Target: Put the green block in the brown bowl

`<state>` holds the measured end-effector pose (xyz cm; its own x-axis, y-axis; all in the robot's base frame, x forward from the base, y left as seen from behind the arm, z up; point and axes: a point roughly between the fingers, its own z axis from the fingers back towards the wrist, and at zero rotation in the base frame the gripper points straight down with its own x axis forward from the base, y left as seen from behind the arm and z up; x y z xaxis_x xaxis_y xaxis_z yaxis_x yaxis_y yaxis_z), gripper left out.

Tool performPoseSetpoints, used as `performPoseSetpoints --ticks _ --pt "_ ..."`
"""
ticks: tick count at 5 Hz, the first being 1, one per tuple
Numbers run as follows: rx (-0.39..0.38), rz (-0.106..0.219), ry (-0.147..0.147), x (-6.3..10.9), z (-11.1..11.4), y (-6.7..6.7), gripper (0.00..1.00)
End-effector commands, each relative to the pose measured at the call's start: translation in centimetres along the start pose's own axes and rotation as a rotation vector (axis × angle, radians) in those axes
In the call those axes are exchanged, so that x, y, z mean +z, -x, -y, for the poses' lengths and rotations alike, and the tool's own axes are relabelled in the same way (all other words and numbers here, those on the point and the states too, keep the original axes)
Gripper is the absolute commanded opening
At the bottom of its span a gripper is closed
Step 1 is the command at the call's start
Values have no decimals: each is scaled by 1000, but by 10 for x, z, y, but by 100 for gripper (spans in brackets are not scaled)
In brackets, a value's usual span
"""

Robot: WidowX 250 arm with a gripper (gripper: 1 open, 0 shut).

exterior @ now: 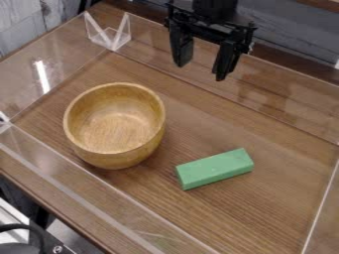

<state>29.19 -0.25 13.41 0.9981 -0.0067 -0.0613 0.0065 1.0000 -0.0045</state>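
The green block [215,169] lies flat on the wooden table, to the right of the brown bowl [117,124] and apart from it. The round wooden bowl stands upright at centre left, and nothing shows inside it. My gripper [200,57] hangs at the top of the view, well above and behind both objects. Its dark fingers [223,61] point down and stand apart, open, with nothing between them.
A clear plastic wall [106,32] encloses the wooden table [265,119], with transparent edges along the left, front and right. A dark wheel or cable shows at the bottom left corner [27,243], below the table edge.
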Motion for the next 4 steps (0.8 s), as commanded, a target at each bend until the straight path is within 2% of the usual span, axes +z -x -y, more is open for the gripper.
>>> performPoseSetpoints --ticks 1,2,3,4 --pt "-249 -53 -9 -22 14 15 100" --pt "-498 -133 -14 -65 47 39 100" --pt "-745 -121 -57 -96 88 61 100" --pt "-766 -80 -69 -91 69 65 100"
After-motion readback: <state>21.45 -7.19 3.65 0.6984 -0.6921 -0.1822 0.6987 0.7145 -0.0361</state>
